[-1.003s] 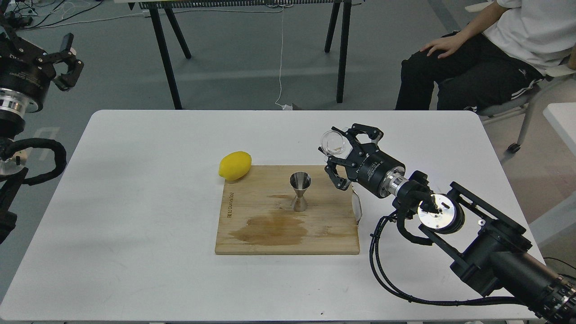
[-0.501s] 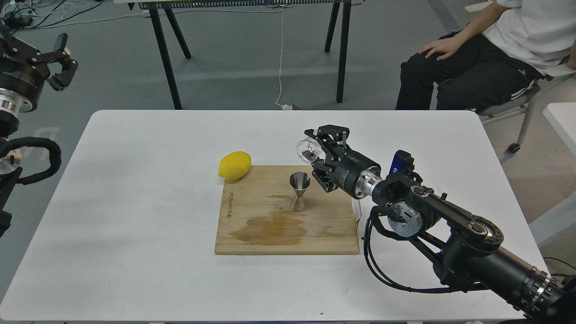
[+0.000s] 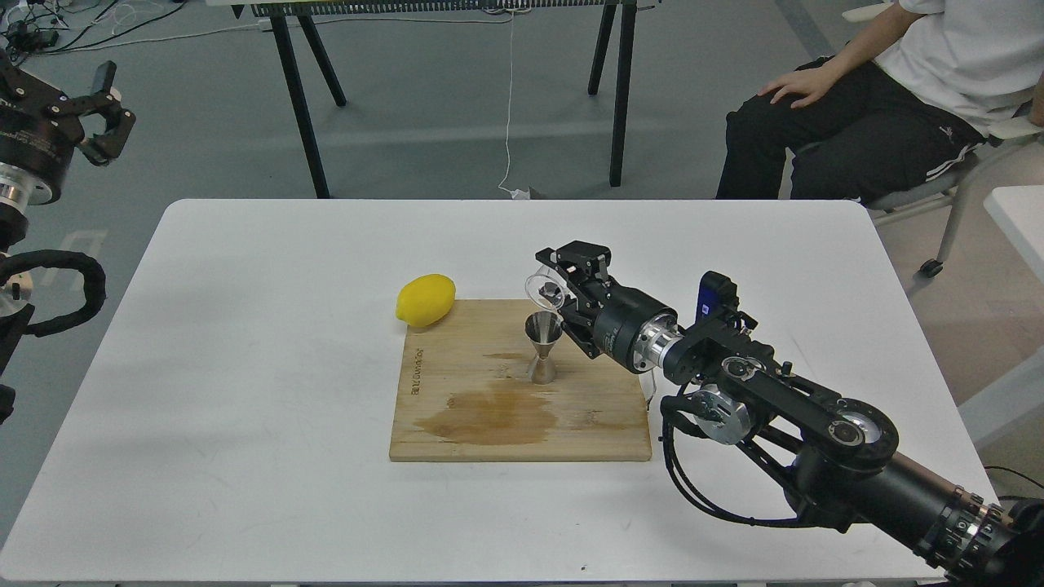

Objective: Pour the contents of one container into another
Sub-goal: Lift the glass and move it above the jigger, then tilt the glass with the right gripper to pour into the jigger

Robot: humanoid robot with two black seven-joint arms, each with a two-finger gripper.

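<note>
While right claw (image 3: 563,295) tips glass cup (image 3: 541,289) over jigger (image 3: 543,346), lemon (image 3: 425,299) nr.

A robotics lab or test room: a white table (image 3: 245,342) stands on grey floor (image 3: 440,106), cables (image 3: 73,24) trail at the frame's upper left, a black-legged bench (image 3: 310,98) lines the top edge, and a seated person (image 3: 881,106) watches from the upper right.

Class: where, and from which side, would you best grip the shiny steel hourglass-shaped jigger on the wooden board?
Grip the shiny steel hourglass-shaped jigger at its narrow waist, coming level from its left. It stands upright; the right hand, holding the tilted clear glass cup, crowds its right side.
</note>
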